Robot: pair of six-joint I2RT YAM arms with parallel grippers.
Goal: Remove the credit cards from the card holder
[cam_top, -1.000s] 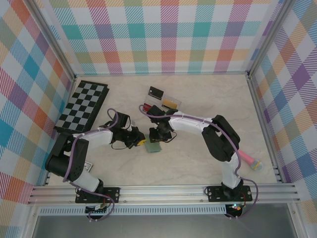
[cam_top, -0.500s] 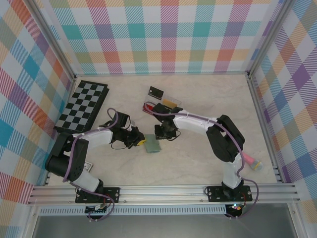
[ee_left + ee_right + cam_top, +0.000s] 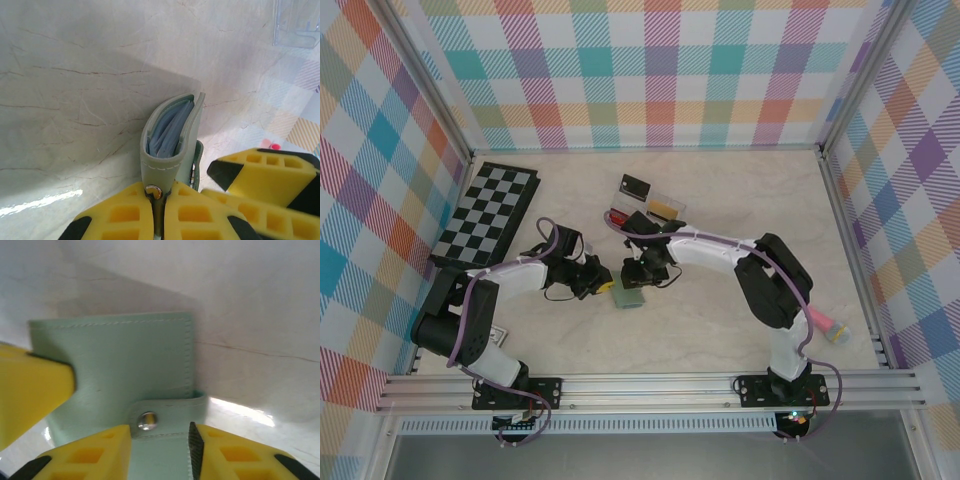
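Near the middle of the table (image 3: 720, 330), a little toward its near edge, the grey-green card holder (image 3: 629, 296) sits between the two grippers. The left gripper (image 3: 603, 287) comes at it from the left, and the left wrist view shows its yellow jaws closed together on the card holder's (image 3: 172, 135) near edge at a metal stud, the left gripper (image 3: 159, 200) holding it up on edge so the pale blue lining (image 3: 167, 131) faces the camera. The right gripper (image 3: 642, 278) reaches in from the far side. Seen from the right wrist, its jaws stand apart, with the snap tab (image 3: 146, 421) in the gap of the right gripper (image 3: 160, 440), just over the card holder's (image 3: 125, 360) flat face. Toward the far left corner lies a chessboard (image 3: 485, 212). A clear tray (image 3: 672, 200) near the far edge holds a yellow-orange piece (image 3: 663, 209).
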